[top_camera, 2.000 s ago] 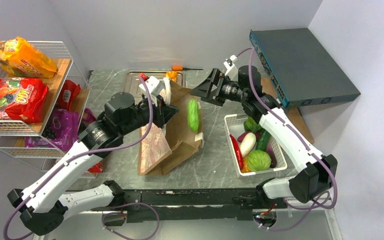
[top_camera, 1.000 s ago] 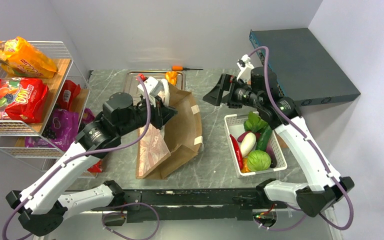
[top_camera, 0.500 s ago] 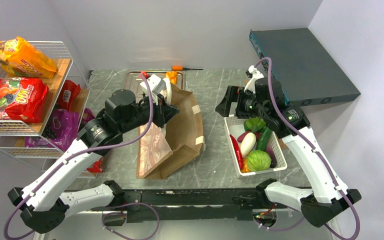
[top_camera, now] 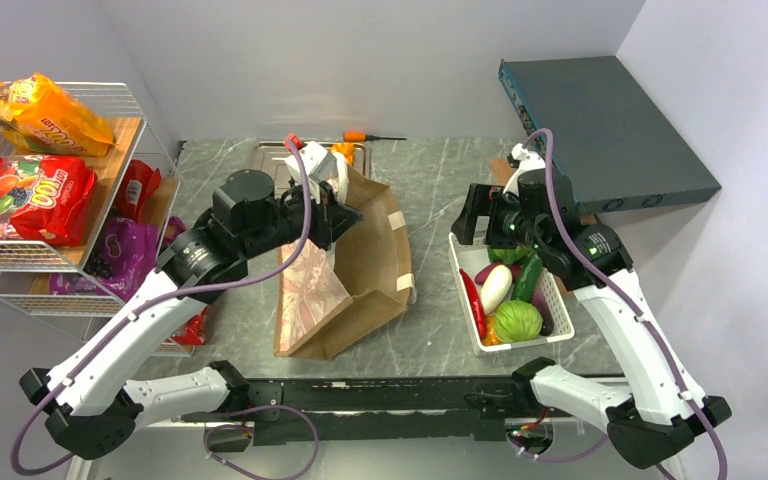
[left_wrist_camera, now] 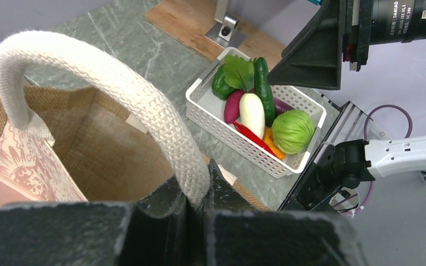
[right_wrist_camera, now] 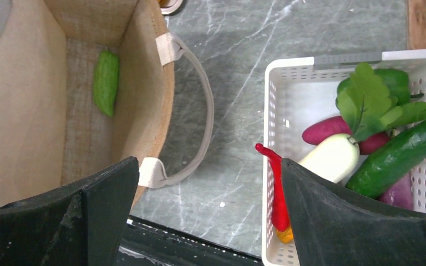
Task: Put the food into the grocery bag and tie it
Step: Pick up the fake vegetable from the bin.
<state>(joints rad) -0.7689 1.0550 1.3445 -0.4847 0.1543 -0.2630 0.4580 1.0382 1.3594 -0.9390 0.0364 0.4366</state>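
The brown grocery bag point(top_camera: 365, 275) lies open on the table, its mouth toward the basket. My left gripper point(top_camera: 332, 207) is shut on its white loop handle point(left_wrist_camera: 116, 88), pinched between the jaws point(left_wrist_camera: 197, 194), holding the mouth up. A light green vegetable point(right_wrist_camera: 106, 82) lies inside the bag. My right gripper point(top_camera: 465, 215) is open and empty point(right_wrist_camera: 209, 183), above the table between bag and white basket point(right_wrist_camera: 321, 58). The red chili point(top_camera: 474, 300) lies along the basket's left wall. Orange point(top_camera: 40, 110) and red point(top_camera: 30, 195) snack packets sit on the left shelf. The orange knobbly piece point(top_camera: 343, 152) lies behind the bag.
The basket also holds a cabbage point(top_camera: 517, 320), cucumber, white radish and leafy greens. A wire shelf point(top_camera: 130, 100) stands at the left with a purple packet point(top_camera: 125, 250) below. A metal tray point(top_camera: 270, 165), a screwdriver point(top_camera: 370, 135) and a dark box point(top_camera: 600, 130) sit at the back.
The green vegetable, seen over the bag two seconds ago, is now inside it. My right gripper has drawn back rightward and nearer, to the basket's edge. My left gripper still holds the handle.
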